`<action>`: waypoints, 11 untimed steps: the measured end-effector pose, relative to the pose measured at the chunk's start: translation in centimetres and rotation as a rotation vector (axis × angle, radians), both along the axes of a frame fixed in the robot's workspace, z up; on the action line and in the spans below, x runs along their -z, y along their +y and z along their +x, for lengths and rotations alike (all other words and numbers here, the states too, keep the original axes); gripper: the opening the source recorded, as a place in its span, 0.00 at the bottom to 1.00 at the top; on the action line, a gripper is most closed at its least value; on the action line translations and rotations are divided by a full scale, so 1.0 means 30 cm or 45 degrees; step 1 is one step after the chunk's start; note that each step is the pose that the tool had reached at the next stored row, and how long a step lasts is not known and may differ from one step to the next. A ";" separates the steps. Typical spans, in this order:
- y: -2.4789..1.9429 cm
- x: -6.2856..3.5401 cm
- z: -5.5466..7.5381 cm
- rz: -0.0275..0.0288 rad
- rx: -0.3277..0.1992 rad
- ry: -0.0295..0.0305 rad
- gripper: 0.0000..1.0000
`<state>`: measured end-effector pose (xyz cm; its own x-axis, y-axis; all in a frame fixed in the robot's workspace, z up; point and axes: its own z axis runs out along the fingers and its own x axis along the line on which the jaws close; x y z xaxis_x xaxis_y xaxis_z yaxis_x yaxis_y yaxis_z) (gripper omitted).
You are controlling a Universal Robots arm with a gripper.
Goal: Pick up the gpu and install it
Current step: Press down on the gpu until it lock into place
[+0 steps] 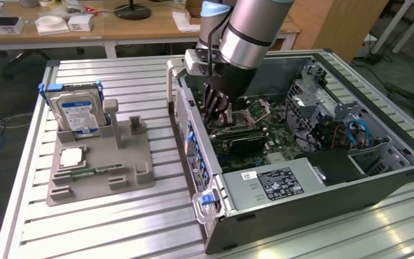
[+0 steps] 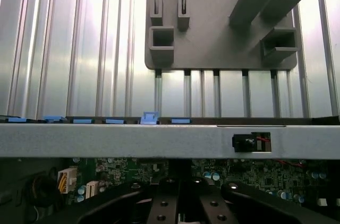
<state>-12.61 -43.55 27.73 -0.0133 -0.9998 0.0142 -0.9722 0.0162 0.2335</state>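
Ribbed aluminium table (image 1: 121,226) carries grey parts fixture (image 1: 99,167) beside open computer case (image 1: 315,194)

A silver hard drive (image 1: 77,112) with a blue label stands upright in a grey holder tray (image 1: 114,175) on the ribbed metal tabletop (image 1: 142,81). A small green memory stick (image 1: 84,172) lies in the tray. Beside it rests an open computer case (image 1: 264,202), its motherboard (image 1: 268,135) exposed.
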 end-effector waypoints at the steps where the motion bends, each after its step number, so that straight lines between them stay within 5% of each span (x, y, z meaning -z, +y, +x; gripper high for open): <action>1: 0.000 0.000 0.000 -0.0001 0.000 0.0008 0.10; 11: -0.013 0.001 -0.001 0.0003 0.000 0.0035 0.10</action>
<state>-12.63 -43.93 27.71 -0.0135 -0.9998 0.0140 -0.9716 0.0164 0.2362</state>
